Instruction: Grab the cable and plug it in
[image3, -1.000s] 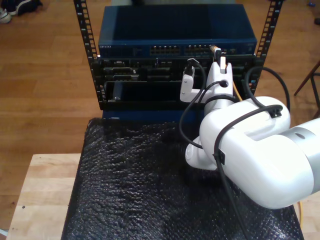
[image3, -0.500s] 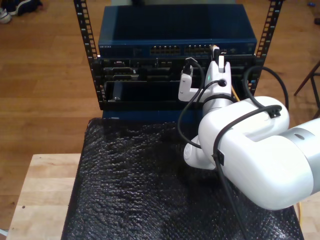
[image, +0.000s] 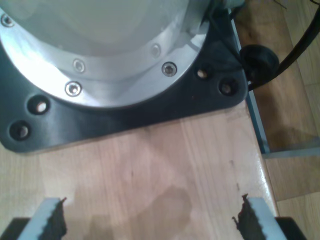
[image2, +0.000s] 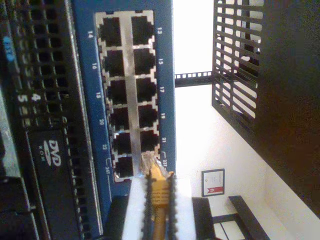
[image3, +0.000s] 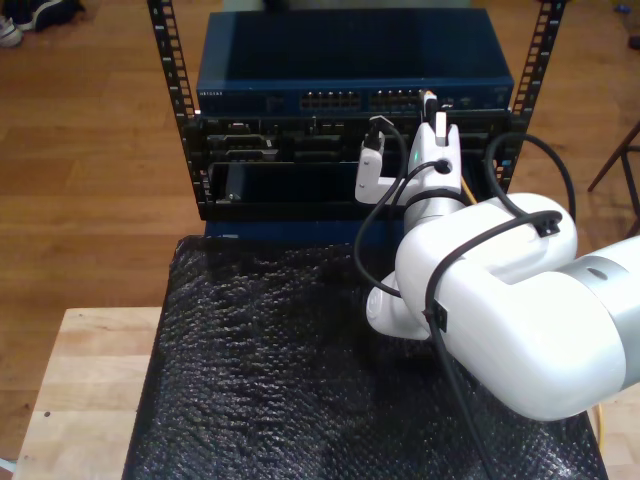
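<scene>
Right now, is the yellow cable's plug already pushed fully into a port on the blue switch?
No, the plug sits just outside the port block, held in my second end effector.

Cable (image2: 159, 192) yellow-orange, plug tip clear. Switch (image3: 355, 60) navy blue, numbers white; my second gripper (image2: 158, 210) pads white. Mat (image3: 270, 370) glossy black, bubbled texture; bench (image3: 85, 385) pale wood.

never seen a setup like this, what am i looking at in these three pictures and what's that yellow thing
The exterior view looks down from off the arms at a white robot arm reaching toward a blue network switch in a rack. The other two cameras ride on the grippers. My second gripper is shut on the cable, a yellow network lead, its clear plug right at the switch's numbered ports. My first gripper is open over a wooden table, beside a black arm base plate.
</scene>
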